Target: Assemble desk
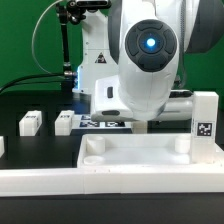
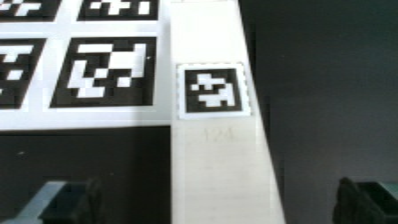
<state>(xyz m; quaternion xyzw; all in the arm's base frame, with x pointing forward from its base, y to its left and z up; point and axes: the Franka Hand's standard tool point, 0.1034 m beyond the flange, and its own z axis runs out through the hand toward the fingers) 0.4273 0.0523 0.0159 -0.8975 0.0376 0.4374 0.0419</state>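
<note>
The desk panel (image 1: 140,152), white and rimmed with corner sockets, lies at the front of the table. One white leg (image 1: 205,120) with a tag stands upright at the panel's corner on the exterior view's right. Two more legs (image 1: 30,122) (image 1: 64,121) lie on the black table at the exterior view's left. In the wrist view a fourth tagged leg (image 2: 217,120) lies flat beside the marker board (image 2: 71,60). My gripper (image 2: 214,205) is open, its dark fingertips (image 2: 54,203) standing apart on either side of this leg without touching it. In the exterior view the arm's body hides the gripper.
The arm's large white body (image 1: 145,60) fills the middle of the exterior view. The long white rail (image 1: 90,183) runs along the front edge. The marker board (image 1: 100,123) lies behind the panel. A camera stand (image 1: 68,40) and a green backdrop are at the back.
</note>
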